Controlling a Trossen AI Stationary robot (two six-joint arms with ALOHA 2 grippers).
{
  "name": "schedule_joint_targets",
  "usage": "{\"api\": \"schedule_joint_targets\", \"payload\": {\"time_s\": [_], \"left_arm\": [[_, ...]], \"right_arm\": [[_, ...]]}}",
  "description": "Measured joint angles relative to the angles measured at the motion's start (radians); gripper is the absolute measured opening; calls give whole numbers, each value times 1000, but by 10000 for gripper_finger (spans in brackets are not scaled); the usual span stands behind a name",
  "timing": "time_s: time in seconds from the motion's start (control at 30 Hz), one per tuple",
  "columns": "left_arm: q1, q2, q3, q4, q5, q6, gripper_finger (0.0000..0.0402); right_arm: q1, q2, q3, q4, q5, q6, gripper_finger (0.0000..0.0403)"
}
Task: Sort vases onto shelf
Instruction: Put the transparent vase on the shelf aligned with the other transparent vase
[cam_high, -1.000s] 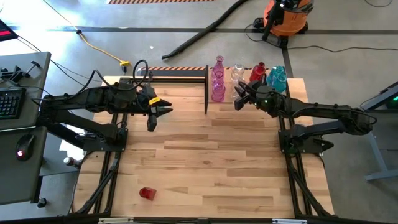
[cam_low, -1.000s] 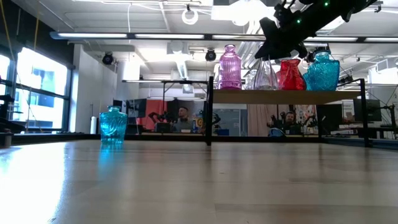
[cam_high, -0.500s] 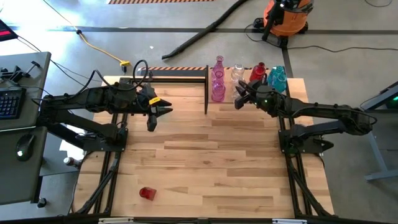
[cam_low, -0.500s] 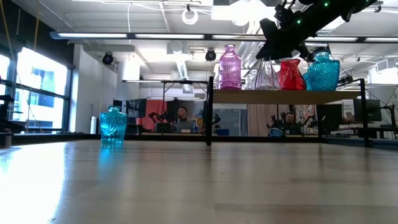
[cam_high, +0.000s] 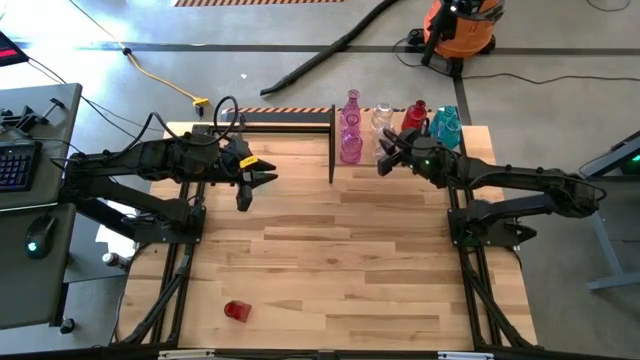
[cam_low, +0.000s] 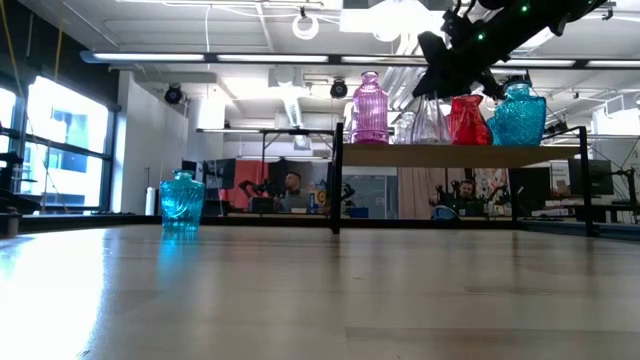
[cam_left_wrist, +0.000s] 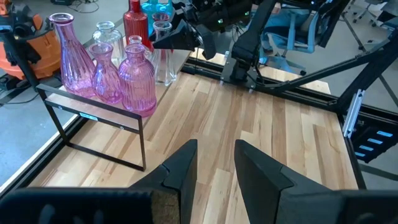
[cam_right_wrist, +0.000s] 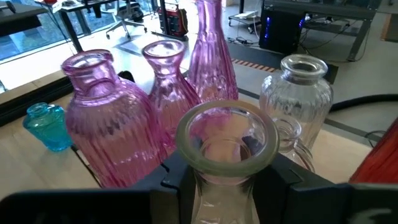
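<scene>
Right wrist view: right gripper (cam_right_wrist: 225, 177) clasps a clear vase (cam_right_wrist: 225, 146), its body hidden; left gripper (cam_left_wrist: 211, 163) gapes

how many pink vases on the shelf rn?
3, clustered at the left end of the shelf: a tall fluted one, a small flask-shaped one, and a squat ribbed one at the front. Others could be hidden behind them.

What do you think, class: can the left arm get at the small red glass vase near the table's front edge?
Probably yes. The left gripper hangs open over the table's far left, holding nothing, and only bare wooden tabletop lies between it and the small red glass vase.
</scene>
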Motion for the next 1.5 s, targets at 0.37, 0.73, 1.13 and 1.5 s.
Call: {"api": "schedule_joint_targets", "payload": {"time_s": [0.37,0.73,1.13,1.5], "left_arm": [[0,0,0,0,0,0,99],[0,0,0,0,0,0,99],[0,0,0,0,0,0,99],[0,0,0,0,0,0,99]], "right_arm": [[-27,1,0,-6,-35,15,110],[-30,1,-1,8,-45,14,131],[-30,1,-1,13,-27,11,201],[-30,-6,-1,35,-28,3,218]]}}
